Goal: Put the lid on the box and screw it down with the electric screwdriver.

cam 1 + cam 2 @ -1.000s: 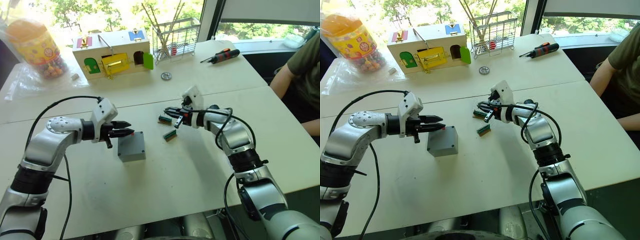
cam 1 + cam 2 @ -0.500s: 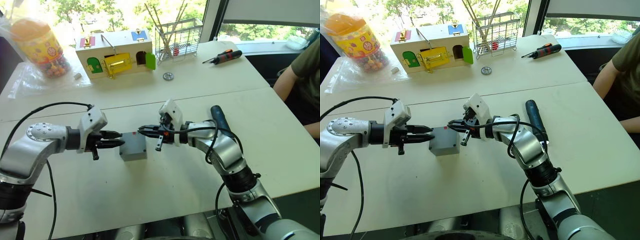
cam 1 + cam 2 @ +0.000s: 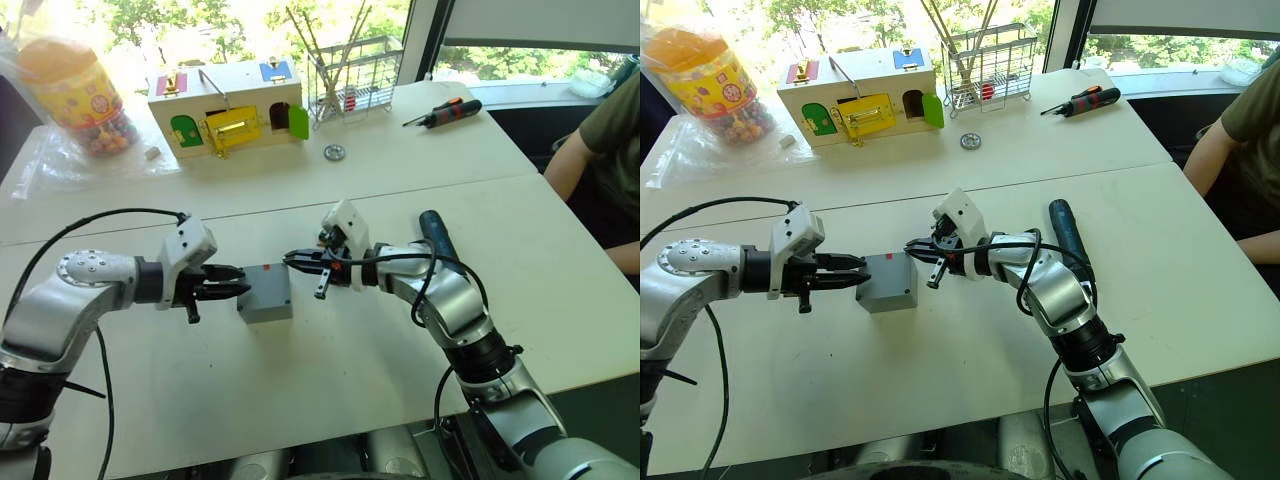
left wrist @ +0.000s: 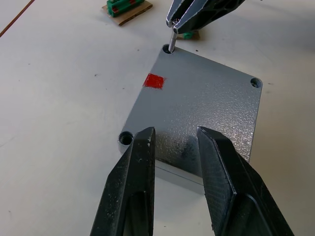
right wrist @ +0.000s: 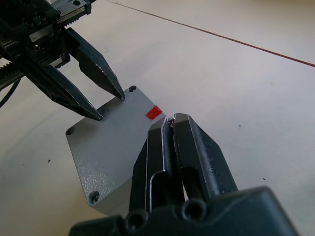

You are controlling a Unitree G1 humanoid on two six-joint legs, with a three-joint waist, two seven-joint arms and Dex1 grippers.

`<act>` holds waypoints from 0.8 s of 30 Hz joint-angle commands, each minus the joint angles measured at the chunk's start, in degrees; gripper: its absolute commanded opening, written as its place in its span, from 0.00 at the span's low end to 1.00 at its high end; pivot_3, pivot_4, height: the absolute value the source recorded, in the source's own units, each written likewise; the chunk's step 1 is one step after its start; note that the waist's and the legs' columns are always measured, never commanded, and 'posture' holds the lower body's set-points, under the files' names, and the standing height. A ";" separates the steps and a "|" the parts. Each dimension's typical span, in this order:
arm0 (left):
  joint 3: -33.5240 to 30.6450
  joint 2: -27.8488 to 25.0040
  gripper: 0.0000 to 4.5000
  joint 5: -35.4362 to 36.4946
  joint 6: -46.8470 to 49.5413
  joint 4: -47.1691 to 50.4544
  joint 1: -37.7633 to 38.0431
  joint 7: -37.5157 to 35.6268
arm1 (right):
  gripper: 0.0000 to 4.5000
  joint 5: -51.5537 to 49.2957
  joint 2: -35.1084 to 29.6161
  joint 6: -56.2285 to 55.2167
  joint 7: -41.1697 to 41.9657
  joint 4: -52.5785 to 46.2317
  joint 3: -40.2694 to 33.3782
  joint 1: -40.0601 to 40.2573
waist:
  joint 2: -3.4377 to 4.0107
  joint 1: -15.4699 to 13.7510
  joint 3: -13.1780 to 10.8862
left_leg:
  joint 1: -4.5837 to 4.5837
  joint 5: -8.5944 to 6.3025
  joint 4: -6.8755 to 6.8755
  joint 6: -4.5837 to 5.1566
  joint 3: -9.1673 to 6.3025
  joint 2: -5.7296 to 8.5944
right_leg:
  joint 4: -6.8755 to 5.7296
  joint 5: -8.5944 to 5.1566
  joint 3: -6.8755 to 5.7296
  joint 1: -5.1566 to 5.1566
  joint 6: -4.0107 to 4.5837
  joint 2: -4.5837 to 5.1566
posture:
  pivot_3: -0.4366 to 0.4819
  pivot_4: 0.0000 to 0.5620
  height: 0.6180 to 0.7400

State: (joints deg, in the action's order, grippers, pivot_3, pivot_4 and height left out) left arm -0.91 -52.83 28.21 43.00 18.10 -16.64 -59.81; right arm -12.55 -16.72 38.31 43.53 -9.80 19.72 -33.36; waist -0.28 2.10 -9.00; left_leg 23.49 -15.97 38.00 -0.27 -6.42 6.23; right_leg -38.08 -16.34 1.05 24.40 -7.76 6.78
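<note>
The grey lid, marked with a small red square, lies on the grey box at mid-table. My left gripper is open, its fingertips over the lid's left edge. My right gripper is shut on a small metal screw, which stands upright with its lower end in the lid's far corner hole. In the right wrist view my left gripper reaches onto the lid from the opposite side. The black electric screwdriver lies on the table beside my right forearm.
Green terminal blocks lie just beyond the box. At the back stand a wooden latch box, a wire rack and a candy jar. An orange-and-black hand screwdriver and a washer lie nearby. A person sits at the right.
My right gripper has swung left from the green blocks to the lid's far corner with the screw. My left gripper has settled at the lid's left edge. The camera shifted slightly.
</note>
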 commanded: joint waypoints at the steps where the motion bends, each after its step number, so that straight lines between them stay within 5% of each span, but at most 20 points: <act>1: 0.14 0.15 0.30 -0.25 -1.24 0.21 -1.04 -0.11 | 0.02 -0.12 0.26 -1.57 -0.32 -0.58 -1.04 -1.17 | 0.00 -0.01 0.00 | 0.00 0.00 0.00 0.00 0.00 0.00 | 0.00 0.00 0.00 0.00 0.00 0.00 | 0.48 0.27 1.00; 20: 1.31 1.43 0.30 -0.88 -2.49 -0.94 -1.65 0.90 | 0.02 1.52 0.92 -2.55 -0.18 1.76 2.04 -0.62 | 0.00 0.06 0.00 | 0.00 0.00 0.00 0.00 0.00 0.00 | 0.00 0.00 0.00 0.00 0.00 0.00 | 0.48 0.27 1.00; 24: 1.36 1.85 0.30 -0.75 -2.49 -0.78 -1.76 1.05 | 0.33 1.65 0.58 -2.33 0.25 1.59 2.15 -0.60 | 0.00 0.05 0.00 | 0.00 0.00 0.00 0.00 0.00 0.00 | 0.00 0.00 0.00 0.00 0.00 0.00 | 0.48 0.27 1.00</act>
State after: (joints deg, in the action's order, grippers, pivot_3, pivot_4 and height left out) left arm 0.58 -51.02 27.67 40.95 16.88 -17.75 -58.89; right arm -10.80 -16.32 36.63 43.28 -7.22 21.90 -33.44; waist -0.28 2.16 -9.00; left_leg 23.49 -15.97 38.00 -0.27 -6.42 6.23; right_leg -38.08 -16.34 1.05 24.40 -7.76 6.78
